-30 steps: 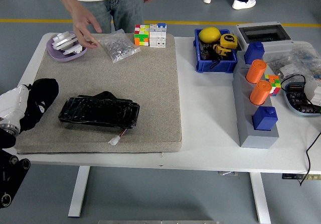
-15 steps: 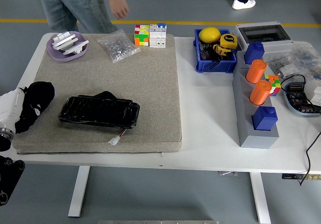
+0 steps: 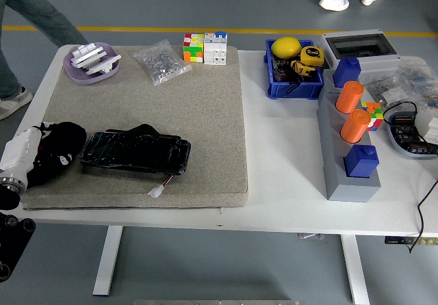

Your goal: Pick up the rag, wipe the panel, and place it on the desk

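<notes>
A glossy black panel (image 3: 137,152) lies flat on the grey felt mat (image 3: 198,107), toward its front left. A crumpled black rag (image 3: 145,129) peeks out along the panel's far edge. My left hand (image 3: 60,152), black with a white forearm, moves low over the mat and meets the panel's left end. It is black against black, so its pose is unclear. The rag lies apart from the hand, to its right. My right arm is out of sight.
At the mat's far edge sit a purple dish (image 3: 89,64), a bag of small metal parts (image 3: 161,61) and two puzzle cubes (image 3: 204,48). Right of the mat are a blue bin (image 3: 294,79) and a grey rack with orange cylinders (image 3: 350,134). A person's leg (image 3: 27,11) shows top left.
My left hand has slid right and now meets the panel's left end. The person has drawn their hand back from the bag and walked off to the left.
</notes>
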Robot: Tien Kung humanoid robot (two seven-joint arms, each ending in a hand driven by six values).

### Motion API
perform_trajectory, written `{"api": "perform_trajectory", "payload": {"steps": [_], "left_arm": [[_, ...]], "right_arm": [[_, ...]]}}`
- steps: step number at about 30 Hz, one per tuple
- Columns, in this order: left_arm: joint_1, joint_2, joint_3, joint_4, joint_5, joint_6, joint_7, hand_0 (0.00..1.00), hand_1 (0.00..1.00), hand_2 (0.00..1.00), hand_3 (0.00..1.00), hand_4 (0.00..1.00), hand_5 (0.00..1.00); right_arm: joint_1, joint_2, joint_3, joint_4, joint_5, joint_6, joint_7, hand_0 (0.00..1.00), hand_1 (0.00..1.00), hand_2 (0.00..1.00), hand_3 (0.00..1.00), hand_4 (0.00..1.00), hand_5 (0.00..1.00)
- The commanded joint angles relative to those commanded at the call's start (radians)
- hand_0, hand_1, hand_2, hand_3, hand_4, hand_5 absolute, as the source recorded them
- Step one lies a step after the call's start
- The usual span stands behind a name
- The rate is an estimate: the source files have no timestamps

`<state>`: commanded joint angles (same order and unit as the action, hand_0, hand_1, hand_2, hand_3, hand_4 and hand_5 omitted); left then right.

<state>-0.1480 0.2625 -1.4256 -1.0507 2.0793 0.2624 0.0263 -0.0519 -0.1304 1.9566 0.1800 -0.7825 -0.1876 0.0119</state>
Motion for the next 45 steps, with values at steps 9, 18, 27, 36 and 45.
{"api": "perform_trajectory", "payload": {"steps": [9,18,27,36,45], "left_arm": [[0.056,0.017,-0.058,-0.132,-0.133,0.007,-0.073,0.767,0.846,0.827,0.83,0.998,0.487],[0.078,0.005,-0.097,-0.155,-0.477,-0.038,-0.268,0.738,0.807,0.794,0.805,0.998,0.51],[0.088,-0.01,-0.135,-0.215,-0.732,-0.078,-0.326,0.713,0.772,0.75,0.751,0.984,0.513],[0.102,-0.039,-0.129,-0.25,-0.963,-0.154,-0.373,0.705,0.761,0.739,0.74,0.974,0.506],[0.116,-0.05,-0.119,-0.271,-1.126,-0.204,-0.371,0.673,0.742,0.73,0.723,0.966,0.51]], "right_arm": [[-0.003,-0.002,0.006,0.0,-0.005,-0.004,-0.001,0.713,0.632,0.667,0.557,0.954,0.414],[-0.002,0.003,0.022,0.0,-0.013,-0.005,0.0,0.714,0.632,0.667,0.556,0.954,0.414],[-0.015,0.004,-0.031,0.0,0.032,-0.019,-0.006,0.713,0.633,0.667,0.556,0.952,0.41],[-0.018,0.009,-0.095,0.0,0.091,-0.027,-0.01,0.713,0.633,0.667,0.556,0.951,0.41],[-0.013,0.005,-0.128,0.0,0.116,-0.032,-0.008,0.713,0.632,0.667,0.556,0.951,0.409]]}}
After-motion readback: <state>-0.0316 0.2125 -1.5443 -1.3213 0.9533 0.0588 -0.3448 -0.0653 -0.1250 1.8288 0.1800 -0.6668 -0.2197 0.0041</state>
